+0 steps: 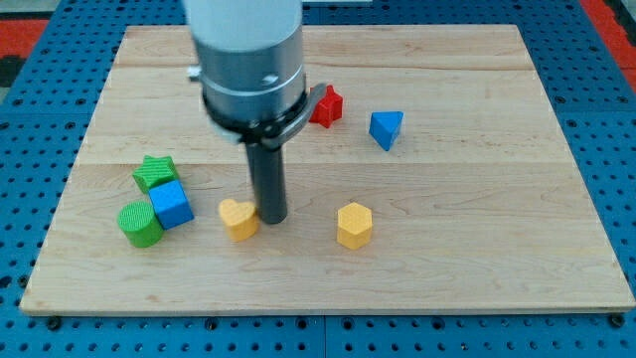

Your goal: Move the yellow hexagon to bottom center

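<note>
My tip point(270, 218) rested on the tabletop point(477, 259), touching or just beside the yellow heart point(238, 218) on its right side. No claw on this rig; the rod held nothing. The yellow hexagon point(354, 225) sat right of my tip, apart from it, a little right of the board's centre line and above the bottom edge.

Risks noted:
- Any leftward drift would shove the heart toward the blue cube point(171, 204) and green cylinder point(139, 224).
- An off-centre push could spin the hexagon away sideways.
- Too long a push could carry it off the bottom edge.
</note>
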